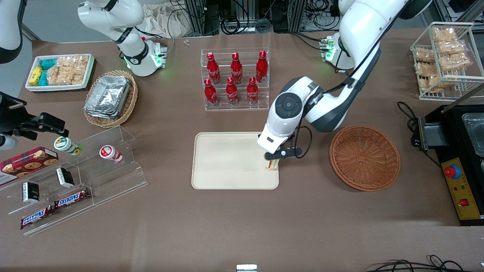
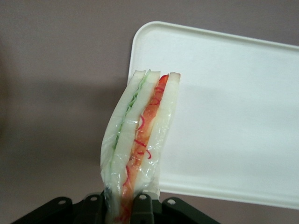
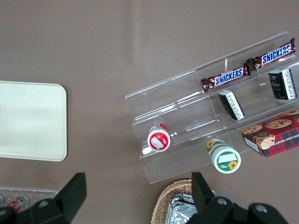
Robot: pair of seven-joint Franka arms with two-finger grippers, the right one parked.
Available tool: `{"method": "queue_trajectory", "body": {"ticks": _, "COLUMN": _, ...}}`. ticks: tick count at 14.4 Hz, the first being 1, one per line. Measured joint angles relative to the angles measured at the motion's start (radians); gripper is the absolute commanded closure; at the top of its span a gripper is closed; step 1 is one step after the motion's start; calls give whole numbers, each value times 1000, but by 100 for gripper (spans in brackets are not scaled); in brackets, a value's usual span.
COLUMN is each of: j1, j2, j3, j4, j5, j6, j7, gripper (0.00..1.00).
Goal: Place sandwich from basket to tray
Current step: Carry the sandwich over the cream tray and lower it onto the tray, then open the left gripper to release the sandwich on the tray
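Your gripper (image 1: 273,161) has its jaws clamped on the sandwich (image 2: 138,149), long axis hanging straight down over the tray (image 1: 227,162), basket (image 1: 365,157) sitting clear at three o'clock.

Item count on the worktop (image 1: 227,226):

- Sandwich (image 1: 271,164): one, held in the gripper (image 1: 273,161) over the tray.
- Tray (image 1: 227,162): one.
- Reddish-brown basket (image 1: 365,158): one.
- Tan basket (image 1: 126,109) with foil containers (image 1: 107,96): one.
- Red bottles (image 1: 231,90): six, in a clear rack.
- Snickers bars (image 1: 72,198): two.
- Small round cups (image 1: 110,153): two.
- Cookie box (image 1: 26,161): one.
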Motion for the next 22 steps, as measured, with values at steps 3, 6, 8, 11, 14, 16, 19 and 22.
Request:
{"method": "queue_trajectory", "body": {"ticks": 3, "j1": -1, "j2": 53, "j3": 0, "j4": 2, "j5": 26, "j6": 26, "j7": -11, "gripper": 100}}
{"method": "queue_trajectory", "body": {"ticks": 6, "j1": -7, "j2": 76, "j3": 0, "j4": 2, "j5": 29, "j6": 45, "j7": -11, "gripper": 100}}
{"method": "queue_trajectory", "body": {"ticks": 8, "j1": -14, "j2": 86, "j3": 0, "j4": 3, "j5": 30, "j6": 57, "j7": -11, "gripper": 58}}
{"method": "queue_trajectory", "body": {"ticks": 11, "j1": -15, "j2": 102, "j3": 0, "j4": 3, "j5": 78, "j6": 66, "j7": -11, "gripper": 2}}
{"method": "queue_trajectory", "body": {"ticks": 14, "j1": -15, "j2": 122, "j3": 0, "j4": 3, "j5": 131, "j6": 70, "j7": -14, "gripper": 1}}
{"method": "queue_trajectory", "body": {"ticks": 16, "j1": -15, "j2": 126, "j3": 0, "j4": 4, "j5": 133, "j6": 74, "j7": -14, "gripper": 1}}
{"method": "queue_trajectory", "body": {"ticks": 19, "j1": -13, "j2": 123, "j3": 0, "j4": 28, "j5": 110, "j6": 74, "j7": -29, "gripper": 1}}
{"method": "queue_trajectory", "body": {"ticks": 22, "j1": 12, "j2": 54, "j3": 1, "j4": 68, "j5": -35, "j6": 36, "j7": -24, "gripper": 1}}
